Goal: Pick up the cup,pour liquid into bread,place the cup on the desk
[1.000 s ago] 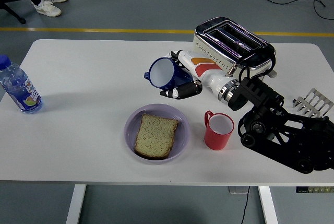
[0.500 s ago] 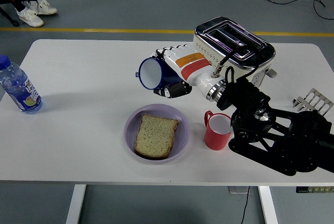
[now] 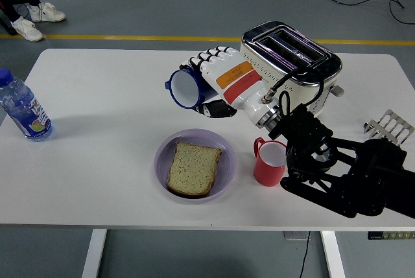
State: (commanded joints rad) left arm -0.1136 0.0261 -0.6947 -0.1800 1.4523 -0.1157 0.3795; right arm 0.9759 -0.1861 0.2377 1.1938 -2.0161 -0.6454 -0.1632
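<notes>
While the right hand (image 3: 217, 83) has its fingers wrapped around the blue cup (image 3: 186, 89), the cup is held above the worktop (image 3: 104, 129) and tipped on its side, with its mouth facing away from the palm. The purple plate (image 3: 224, 177) carrying the bread slice (image 3: 193, 168) lies below the hand. The red mug (image 3: 270, 161) stands beside the forearm, and the toaster (image 3: 290, 61) sits just behind the hand.

High head view over white table (image 3: 97, 161)
</notes>
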